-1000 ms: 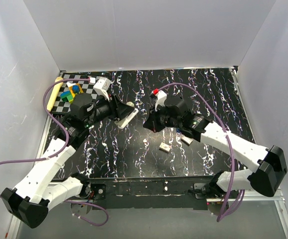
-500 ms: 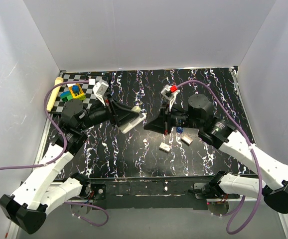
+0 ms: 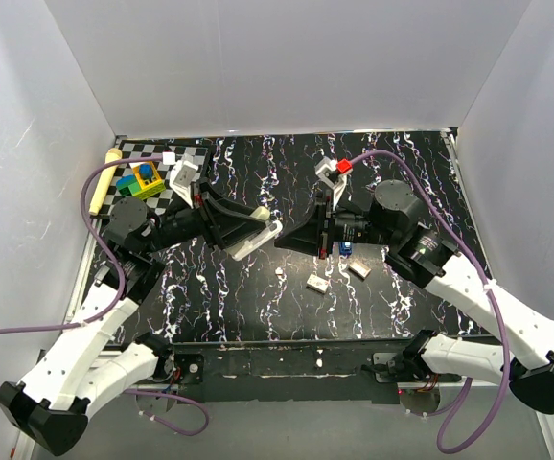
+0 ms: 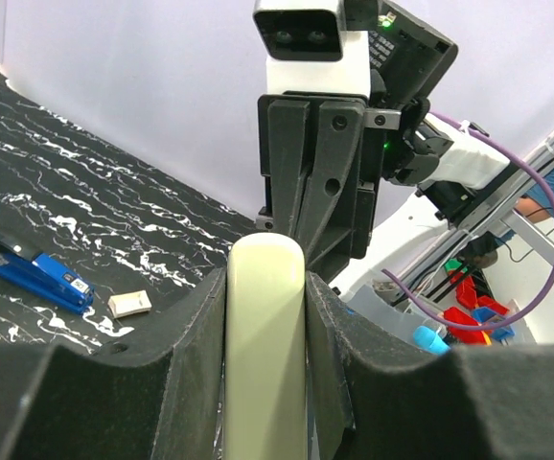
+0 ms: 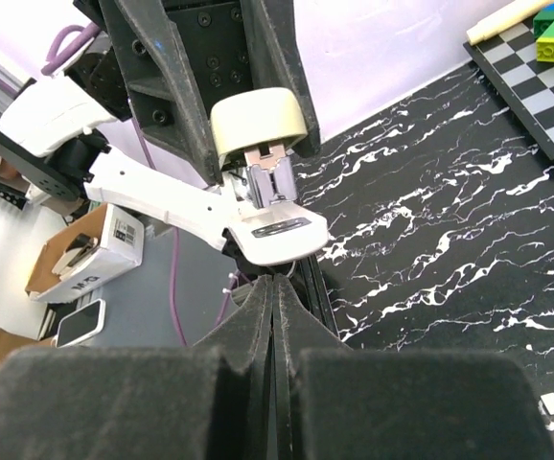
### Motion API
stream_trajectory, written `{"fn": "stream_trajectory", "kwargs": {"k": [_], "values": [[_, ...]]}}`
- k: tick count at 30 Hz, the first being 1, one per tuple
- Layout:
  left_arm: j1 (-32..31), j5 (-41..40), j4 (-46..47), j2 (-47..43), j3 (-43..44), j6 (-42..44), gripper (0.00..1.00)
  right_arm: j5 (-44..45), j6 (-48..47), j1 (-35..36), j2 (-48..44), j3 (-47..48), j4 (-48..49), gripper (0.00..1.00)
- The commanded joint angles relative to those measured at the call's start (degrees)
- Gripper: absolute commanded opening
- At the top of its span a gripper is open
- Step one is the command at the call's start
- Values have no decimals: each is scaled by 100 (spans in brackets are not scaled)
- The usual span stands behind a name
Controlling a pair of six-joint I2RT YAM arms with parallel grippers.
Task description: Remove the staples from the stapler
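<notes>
The small blue stapler [image 4: 35, 272] lies flat on the black marbled table; in the top view it [image 3: 346, 249] is mostly hidden under my right gripper. My left gripper [image 4: 265, 280] is shut on a cream oblong bar [image 4: 265, 345] and holds it above the table [image 3: 258, 240]. In the right wrist view the bar's end [image 5: 256, 117] shows a metal inner strip and a white lower arm [image 5: 275, 233]. My right gripper [image 5: 274, 284] is shut and empty, its tips pointing left at the bar's end [image 3: 282, 241], a short way from it.
Two small tan blocks [image 3: 317, 283] [image 3: 358, 269] and a white scrap [image 3: 280, 274] lie on the table below the right gripper. A checkered board [image 3: 176, 165] with coloured blocks [image 3: 141, 178] and a pale stick [image 3: 101, 180] sits at the back left. White walls close three sides.
My right arm has risen and its shut gripper now points left at the bar. My left gripper has carried the cream bar slightly right, toward the middle.
</notes>
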Motion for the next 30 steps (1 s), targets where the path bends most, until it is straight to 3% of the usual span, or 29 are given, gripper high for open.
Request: {"fn": "stream_trajectory", "kwargs": {"k": [1,20,30], "values": [[8,123,378,-201,14,-163,0,-72,172,-7,-73,330,488,1],[-27,360,879,-70,-170,-506,0,-291,761,2,375,594,1657,1],[-185,509,773,-105,-363,-409,0,-370,682,2,727,1525,1720,1]]}}
